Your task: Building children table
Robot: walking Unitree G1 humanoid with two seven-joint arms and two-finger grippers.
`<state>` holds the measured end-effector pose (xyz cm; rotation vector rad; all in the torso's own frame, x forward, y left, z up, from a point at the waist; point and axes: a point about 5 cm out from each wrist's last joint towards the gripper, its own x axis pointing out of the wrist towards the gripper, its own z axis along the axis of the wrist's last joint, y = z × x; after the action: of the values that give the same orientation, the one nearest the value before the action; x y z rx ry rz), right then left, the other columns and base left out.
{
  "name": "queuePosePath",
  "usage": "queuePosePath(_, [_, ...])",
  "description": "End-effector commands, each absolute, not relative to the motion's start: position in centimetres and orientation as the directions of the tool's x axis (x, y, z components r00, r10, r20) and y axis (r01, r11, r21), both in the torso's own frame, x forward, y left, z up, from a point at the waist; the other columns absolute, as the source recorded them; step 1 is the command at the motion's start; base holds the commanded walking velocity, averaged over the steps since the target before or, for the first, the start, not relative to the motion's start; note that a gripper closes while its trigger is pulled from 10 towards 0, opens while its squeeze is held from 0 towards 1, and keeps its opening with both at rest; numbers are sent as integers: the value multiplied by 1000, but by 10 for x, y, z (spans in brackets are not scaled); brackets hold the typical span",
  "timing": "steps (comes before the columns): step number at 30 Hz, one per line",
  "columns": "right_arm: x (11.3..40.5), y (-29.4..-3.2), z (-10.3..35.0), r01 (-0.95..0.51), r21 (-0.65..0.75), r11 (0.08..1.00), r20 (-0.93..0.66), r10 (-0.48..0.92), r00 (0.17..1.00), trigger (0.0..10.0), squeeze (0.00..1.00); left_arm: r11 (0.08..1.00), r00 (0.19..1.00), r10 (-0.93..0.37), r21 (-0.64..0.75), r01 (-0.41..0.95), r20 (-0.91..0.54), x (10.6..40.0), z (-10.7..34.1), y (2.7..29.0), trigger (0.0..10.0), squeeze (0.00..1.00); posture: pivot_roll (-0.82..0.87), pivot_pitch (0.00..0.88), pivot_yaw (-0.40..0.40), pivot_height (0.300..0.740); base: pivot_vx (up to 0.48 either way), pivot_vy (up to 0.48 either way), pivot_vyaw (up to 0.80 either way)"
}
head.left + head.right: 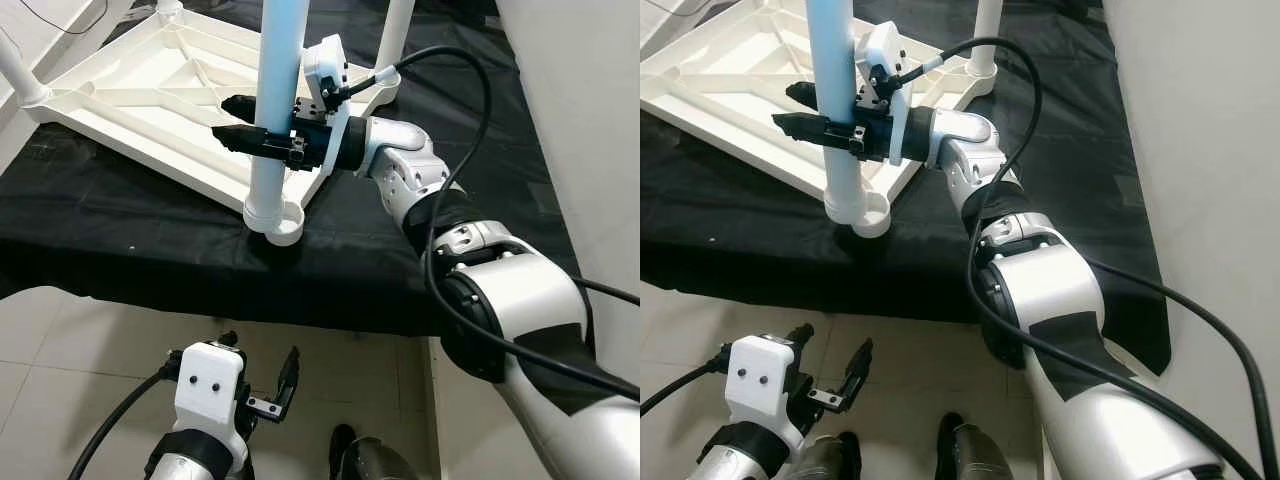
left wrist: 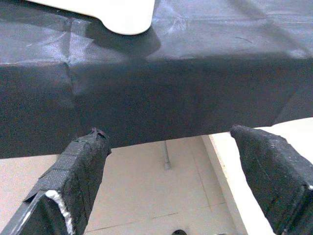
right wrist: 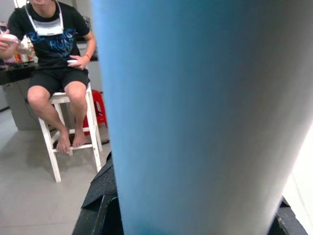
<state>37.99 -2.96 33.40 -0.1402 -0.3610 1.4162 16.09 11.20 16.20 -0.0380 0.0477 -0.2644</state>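
Two black right fingers (image 1: 232, 105) clamp the upright blue leg (image 1: 275, 110).

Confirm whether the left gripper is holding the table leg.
No: the left gripper hangs open below the table edge, while the right gripper clamps the light blue leg.

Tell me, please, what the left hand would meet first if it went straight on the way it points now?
Probably the hanging front of the black cloth below the table's edge: the open left hand points at it from low down, though depth is hard to judge.
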Motion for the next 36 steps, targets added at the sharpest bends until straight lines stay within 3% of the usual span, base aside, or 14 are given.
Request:
queuePosePath(1, [380, -29, 324, -946, -296, 130, 108, 989, 102, 10000, 0, 964, 962, -265, -42, 262, -67, 157, 159, 112, 10000, 0, 73, 290, -68, 734, 0, 0, 0])
queuePosePath(12, [381, -33, 322, -941, -322, 103, 39, 995, 96, 10000, 0, 964, 962, -264, -44, 261, -72, 156, 159, 111, 10000, 0, 69, 295, -70, 734, 0, 0, 0])
queuePosePath(13, [383, -29, 319, -927, -342, 155, 21, 987, 157, 10000, 0, 964, 962, -265, -45, 262, -72, 156, 159, 111, 10000, 0, 69, 295, -70, 734, 0, 0, 0])
queuePosePath(17, [384, -28, 316, -912, -368, 183, 9, 981, 193, 10000, 0, 964, 961, -266, -44, 263, -71, 156, 159, 110, 10000, 0, 72, 298, -70, 734, 0, 0, 0])
queuePosePath(20, [384, -28, 323, -920, -333, 206, 85, 978, 189, 10000, 0, 964, 962, -265, -42, 262, -69, 156, 160, 111, 10000, 0, 72, 298, -70, 734, 0, 0, 0])
queuePosePath(21, [389, -30, 336, -885, -321, 337, 164, 940, 299, 10000, 0, 964, 962, -265, -42, 262, -68, 156, 160, 111, 10000, 0, 73, 295, -68, 734, 0, 0, 0])
queuePosePath(23, [390, -30, 339, -864, -345, 368, 163, 930, 331, 10000, 0, 964, 962, -265, -42, 263, -68, 156, 160, 111, 10000, 0, 73, 295, -68, 734, 0, 0, 0])
queuePosePath(26, [386, -27, 335, -868, -399, 296, 117, 955, 272, 10000, 0, 964, 962, -266, -41, 264, -67, 157, 160, 111, 10000, 0, 71, 294, -67, 734, 0, 0, 0])
queuePosePath(27, [383, -25, 328, -884, -414, 215, 59, 976, 209, 10000, 0, 964, 962, -266, -41, 263, -67, 157, 160, 111, 10000, 0, 71, 292, -68, 734, 0, 0, 0])
queuePosePath(29, [383, -25, 328, -884, -414, 215, 59, 976, 209, 10000, 0, 964, 962, -266, -41, 263, -67, 157, 160, 111, 10000, 0, 71, 292, -68, 734, 0, 0, 0])
queuePosePath(31, [375, -21, 307, -917, -399, 15, -84, 995, 53, 10000, 0, 964, 962, -265, -41, 263, -69, 157, 159, 111, 10000, 0, 69, 293, -69, 734, 0, 0, 0])
queuePosePath(32, [375, -21, 307, -917, -399, 15, -84, 995, 53, 10000, 0, 964, 962, -265, -41, 263, -69, 157, 159, 111, 10000, 0, 69, 293, -69, 734, 0, 0, 0])
queuePosePath(33, [370, -20, 294, -928, -359, -103, -167, 985, -44, 10000, 0, 964, 962, -266, -39, 263, -70, 156, 159, 111, 10000, 0, 71, 293, -70, 734, 0, 0, 0])
queuePosePath(36, [367, -20, 287, -928, -326, -178, -215, 970, -111, 10000, 0, 964, 962, -265, -39, 263, -70, 156, 159, 110, 10000, 0, 73, 292, -71, 734, 0, 0, 0])
